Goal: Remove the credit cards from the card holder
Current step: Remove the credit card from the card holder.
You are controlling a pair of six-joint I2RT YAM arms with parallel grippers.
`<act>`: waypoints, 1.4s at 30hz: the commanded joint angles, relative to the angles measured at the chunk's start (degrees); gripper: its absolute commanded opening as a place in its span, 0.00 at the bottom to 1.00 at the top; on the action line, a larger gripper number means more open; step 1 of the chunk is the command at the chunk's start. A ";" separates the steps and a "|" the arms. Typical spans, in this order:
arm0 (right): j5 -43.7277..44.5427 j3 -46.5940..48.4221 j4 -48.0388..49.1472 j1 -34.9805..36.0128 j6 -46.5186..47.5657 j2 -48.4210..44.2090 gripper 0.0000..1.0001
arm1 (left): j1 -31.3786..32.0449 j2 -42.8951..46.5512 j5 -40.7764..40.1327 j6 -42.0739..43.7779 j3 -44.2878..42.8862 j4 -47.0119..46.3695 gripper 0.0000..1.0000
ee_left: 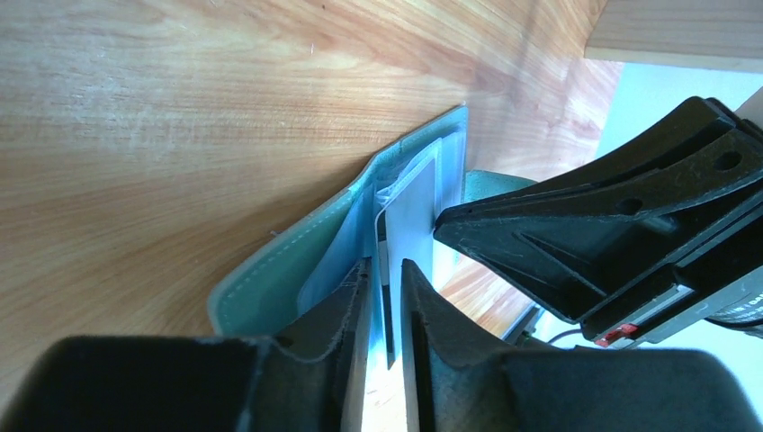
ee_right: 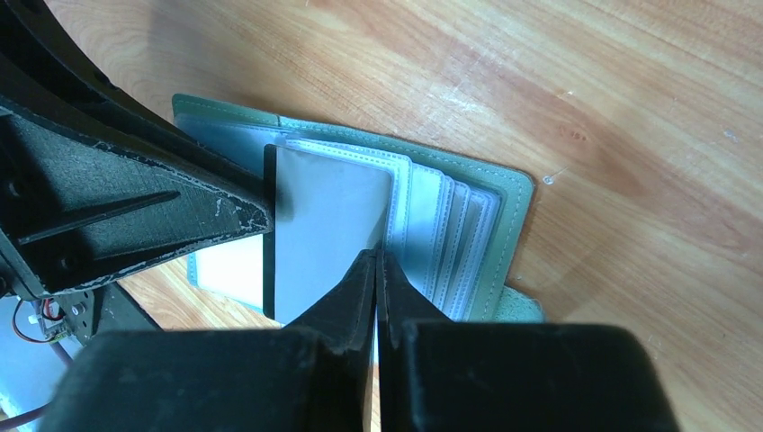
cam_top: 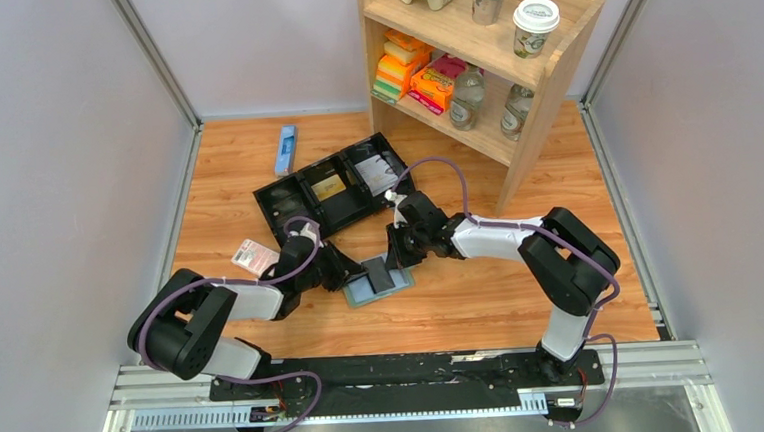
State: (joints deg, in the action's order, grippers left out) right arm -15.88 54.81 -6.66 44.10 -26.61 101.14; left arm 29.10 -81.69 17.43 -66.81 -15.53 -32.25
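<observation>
The grey-green card holder point(cam_top: 377, 284) lies open on the wooden table between both arms. It also shows in the left wrist view point(ee_left: 270, 279) and the right wrist view point(ee_right: 513, 216), with pale blue pockets inside. A grey card point(ee_right: 328, 225) with a dark edge sticks out of a pocket; it also shows in the left wrist view point(ee_left: 414, 216). My left gripper point(cam_top: 351, 270) point(ee_left: 385, 263) is slightly open around this card's edge. My right gripper point(cam_top: 398, 258) point(ee_right: 376, 254) is shut, its tips pressed on the holder's pockets beside the card.
A black three-compartment tray point(cam_top: 331, 189) lies behind the grippers. A pink-and-white packet point(cam_top: 254, 256) lies left of the left arm, and a blue packet point(cam_top: 285, 149) at the back left. A wooden shelf point(cam_top: 541, 96) with bottles, cups and boxes stands at the back right.
</observation>
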 commanded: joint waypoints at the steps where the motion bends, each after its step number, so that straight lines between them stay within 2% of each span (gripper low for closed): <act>1: 1.99 -0.67 -3.45 -0.15 0.51 3.10 0.02 | -0.28 0.22 1.37 -0.52 -0.38 -1.24 0.29; 5: 1.82 -0.75 -3.36 -0.15 0.42 3.10 0.02 | -0.36 -0.05 1.55 -1.04 0.06 -1.24 0.40; 11: 1.64 -0.84 -3.10 -0.24 0.33 3.18 0.02 | -0.36 0.04 2.34 -1.22 0.24 -0.62 0.42; 23: 1.38 -0.93 -2.93 -0.41 0.33 3.27 0.02 | -0.36 -0.32 3.84 -1.31 0.59 -3.79 0.11; 31: 1.29 -0.93 -2.75 -0.68 -0.02 3.97 0.01 | -1.06 5.83 2.08 -1.13 2.43 -0.27 0.09; 38: 1.38 -1.02 -2.75 -0.94 -0.20 3.97 0.01 | -1.24 6.54 2.08 -1.04 2.43 1.49 0.00; 42: 1.20 -1.02 -2.84 -0.94 -0.28 3.80 0.01 | -1.33 6.46 2.08 -1.13 2.43 2.01 0.00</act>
State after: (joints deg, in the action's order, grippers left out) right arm -18.13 54.81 -5.98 43.16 -27.68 101.80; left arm 28.23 -76.62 19.35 -68.05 -13.08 -30.20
